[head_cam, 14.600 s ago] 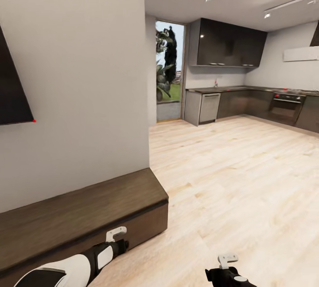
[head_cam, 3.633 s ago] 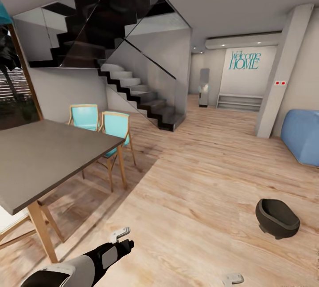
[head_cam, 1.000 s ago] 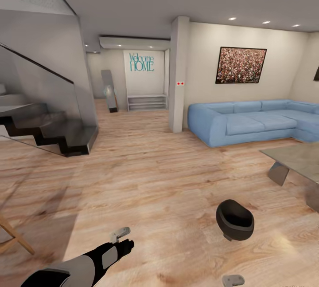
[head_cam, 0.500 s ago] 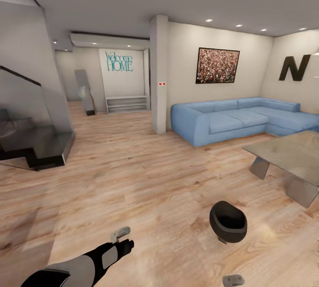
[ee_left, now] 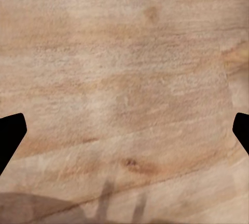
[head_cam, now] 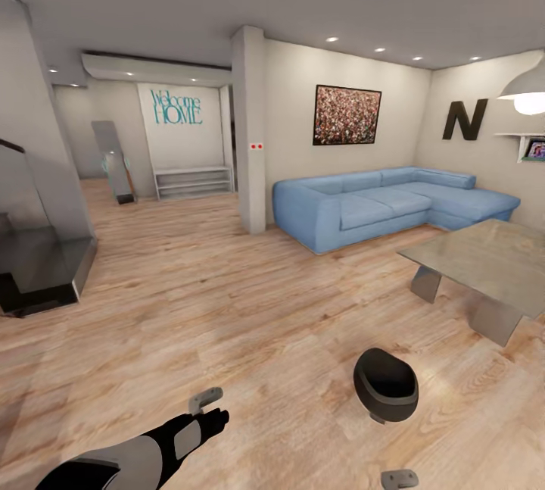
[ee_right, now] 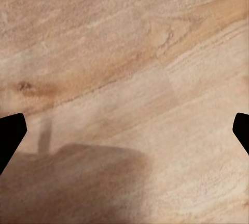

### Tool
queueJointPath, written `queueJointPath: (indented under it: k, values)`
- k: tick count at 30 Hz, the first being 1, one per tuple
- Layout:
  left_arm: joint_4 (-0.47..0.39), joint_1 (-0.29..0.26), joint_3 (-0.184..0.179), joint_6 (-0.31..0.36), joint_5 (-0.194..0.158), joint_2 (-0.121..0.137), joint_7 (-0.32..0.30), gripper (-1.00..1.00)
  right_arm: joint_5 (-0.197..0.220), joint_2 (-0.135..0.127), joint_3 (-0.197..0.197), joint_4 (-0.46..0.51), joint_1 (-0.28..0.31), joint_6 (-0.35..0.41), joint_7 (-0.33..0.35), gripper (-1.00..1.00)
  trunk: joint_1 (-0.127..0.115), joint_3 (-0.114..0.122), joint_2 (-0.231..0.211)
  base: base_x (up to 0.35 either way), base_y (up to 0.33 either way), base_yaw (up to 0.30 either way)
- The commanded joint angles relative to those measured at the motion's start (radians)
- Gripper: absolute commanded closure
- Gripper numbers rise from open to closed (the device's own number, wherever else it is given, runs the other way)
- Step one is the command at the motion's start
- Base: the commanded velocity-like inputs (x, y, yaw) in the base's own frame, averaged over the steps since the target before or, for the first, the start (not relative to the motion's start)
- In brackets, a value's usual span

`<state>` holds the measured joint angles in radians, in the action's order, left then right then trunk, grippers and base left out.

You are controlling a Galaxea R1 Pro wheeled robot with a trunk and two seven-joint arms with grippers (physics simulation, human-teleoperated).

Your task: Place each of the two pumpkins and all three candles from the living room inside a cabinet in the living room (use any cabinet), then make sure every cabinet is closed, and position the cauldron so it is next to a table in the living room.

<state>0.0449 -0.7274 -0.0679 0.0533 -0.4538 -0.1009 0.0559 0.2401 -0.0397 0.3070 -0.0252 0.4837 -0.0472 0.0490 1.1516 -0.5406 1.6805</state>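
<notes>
Head view: 1 cauldron (head_cam: 386, 384); 1 table (head_cam: 484, 259)

The view swings right: the stairs (head_cam: 38, 278) slide to the left edge, while the blue sofa (head_cam: 378, 206), the glass table (head_cam: 484, 259) and a hanging lamp (head_cam: 526, 88) come further into sight.

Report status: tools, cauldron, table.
Left tool open, empty, over bare floor. Cauldron tipped on the floor, short of the table. Nothing between them.
</notes>
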Motion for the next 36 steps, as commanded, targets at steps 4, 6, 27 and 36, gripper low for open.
queueJointPath:
  k: [4,6,27,36]
  values:
    - [0.001,-0.001,-0.007,0.002,-0.007,-0.001,0.002,-1.00,0.009,0.000,0.007,-0.004,0.001,-0.003,0.005,-1.00,0.000,-0.001,0.001,0.004,0.007,-0.004]
    - [0.002,-0.001,-0.007,0.002,-0.007,-0.001,0.002,-1.00,0.009,0.000,0.008,-0.004,0.001,-0.005,0.005,-1.00,0.000,-0.001,0.001,0.001,0.002,-0.001]
    - [0.001,-0.001,-0.006,0.002,-0.008,0.000,0.002,-1.00,0.007,0.001,0.011,-0.003,0.001,-0.004,0.006,-1.00,0.000,-0.001,0.001,0.000,0.000,-0.175]
    - [0.001,-0.001,-0.006,0.002,-0.008,0.000,0.002,-1.00,0.007,0.001,0.011,-0.003,0.001,-0.003,0.006,-1.00,0.000,-0.001,0.001,0.000,0.048,-0.261]
